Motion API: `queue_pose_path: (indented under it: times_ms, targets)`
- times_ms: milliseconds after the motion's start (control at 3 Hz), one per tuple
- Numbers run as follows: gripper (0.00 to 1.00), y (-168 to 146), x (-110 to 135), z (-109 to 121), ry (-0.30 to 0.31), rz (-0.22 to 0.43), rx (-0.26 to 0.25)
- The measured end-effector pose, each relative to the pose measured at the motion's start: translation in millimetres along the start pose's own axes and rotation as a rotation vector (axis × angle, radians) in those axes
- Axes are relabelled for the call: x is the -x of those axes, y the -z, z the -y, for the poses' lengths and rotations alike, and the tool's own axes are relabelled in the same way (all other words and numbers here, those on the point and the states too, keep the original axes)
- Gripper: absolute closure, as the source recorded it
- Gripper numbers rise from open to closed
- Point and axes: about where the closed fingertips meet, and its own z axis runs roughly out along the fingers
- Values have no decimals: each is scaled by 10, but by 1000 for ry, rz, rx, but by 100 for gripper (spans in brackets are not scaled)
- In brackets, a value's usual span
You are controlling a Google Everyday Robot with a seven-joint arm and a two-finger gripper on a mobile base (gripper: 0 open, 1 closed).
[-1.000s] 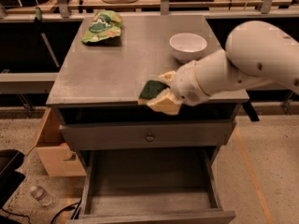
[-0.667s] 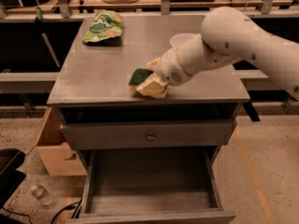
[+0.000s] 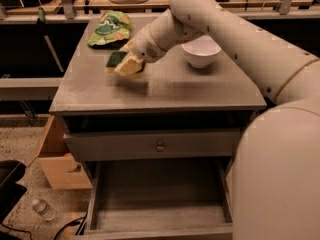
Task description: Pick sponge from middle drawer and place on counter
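Sponge (image 3: 116,59), dark green face up with a thin yellow edge, sits clamped in the gripper (image 3: 125,67) over the far-left part of the counter (image 3: 200,89). The tan fingers (image 3: 132,64) are closed onto the sponge's right side, with most of the green pad sticking out to the left. A soft shadow lies on the counter just near of the sponge; the sponge hangs just above the top. The white arm (image 3: 235,34) reaches in from the right, crossing over the far side of the counter. A green snack bag (image 3: 109,28) lies at the far-left corner, just beyond the sponge. A white bowl (image 3: 201,50) stands to the right of the gripper, partly behind the arm. Below the counter is a shut drawer front with a round knob (image 3: 160,146). Under that, the middle drawer (image 3: 160,189) is pulled out toward the near side, grey floor bare. A cardboard box (image 3: 57,159) sits on the floor at left, with a plastic bottle (image 3: 44,209) near it.
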Motion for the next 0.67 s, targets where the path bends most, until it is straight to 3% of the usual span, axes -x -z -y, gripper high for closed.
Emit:
queue_pose_path:
  times_ms: [333, 667]
  targets:
    - [84, 142, 326, 210, 43, 42, -47]
    - [61, 119, 329, 201, 43, 43, -42]
